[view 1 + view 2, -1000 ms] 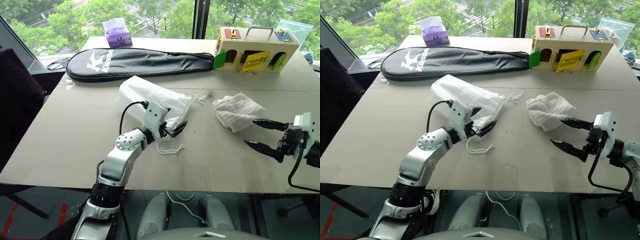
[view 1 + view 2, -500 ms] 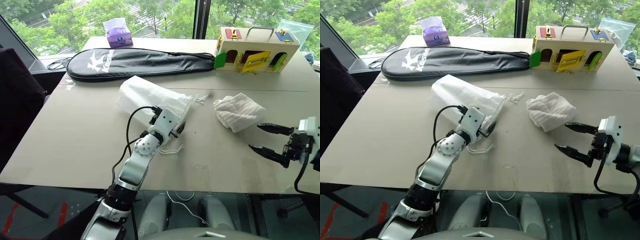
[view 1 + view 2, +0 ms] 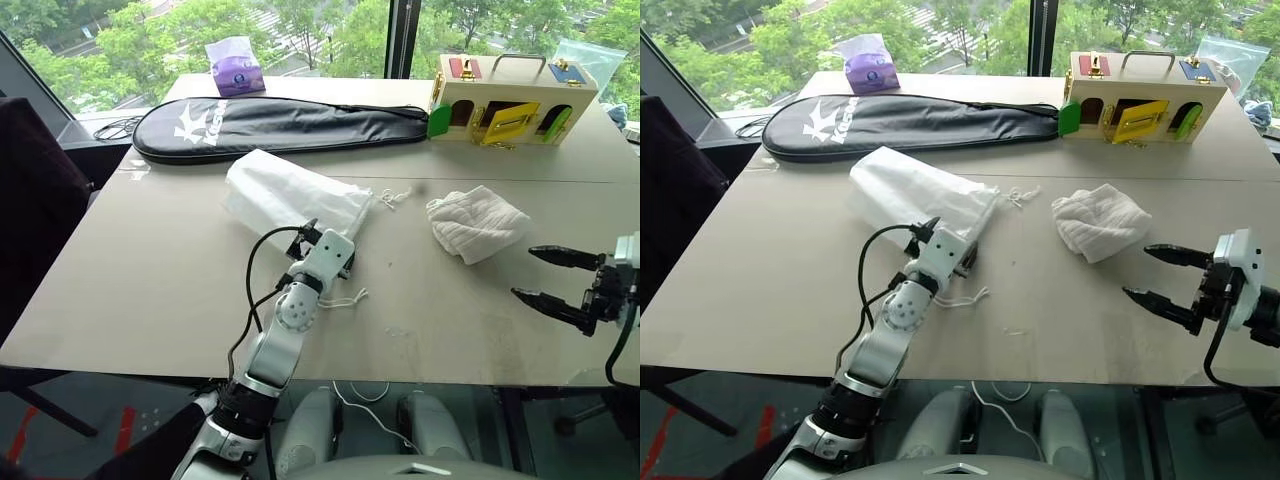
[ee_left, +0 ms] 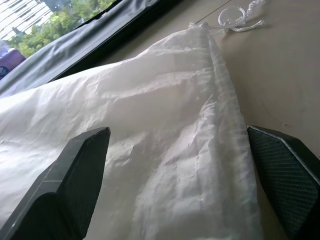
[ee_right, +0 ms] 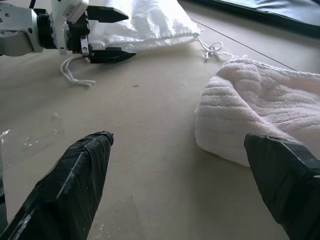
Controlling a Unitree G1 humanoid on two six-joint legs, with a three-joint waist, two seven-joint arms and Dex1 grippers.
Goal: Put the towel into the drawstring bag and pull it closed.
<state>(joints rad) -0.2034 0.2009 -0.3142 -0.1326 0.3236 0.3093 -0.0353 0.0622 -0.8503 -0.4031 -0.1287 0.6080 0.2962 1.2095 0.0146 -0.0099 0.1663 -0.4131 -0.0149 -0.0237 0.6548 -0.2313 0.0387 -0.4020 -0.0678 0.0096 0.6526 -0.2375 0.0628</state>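
The left gripper [image 4: 177, 165] has its fingers spread wide, with the drawstring bag [image 4: 135, 130] lying flat between them at its mouth end. The right gripper [image 5: 185, 170] is spread too, nothing gripped; the towel [image 5: 260, 115] lies just ahead, beside one finger, on the table [image 3: 150, 260].

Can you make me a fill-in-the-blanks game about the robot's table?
1. The towel lies on the table, outside the ____.
2. The left gripper has its fingers at the bag's ____ end.
3. Both grippers are ____.
4. The right gripper is holding ____.

Missing words: drawstring bag; mouth; open; nothing
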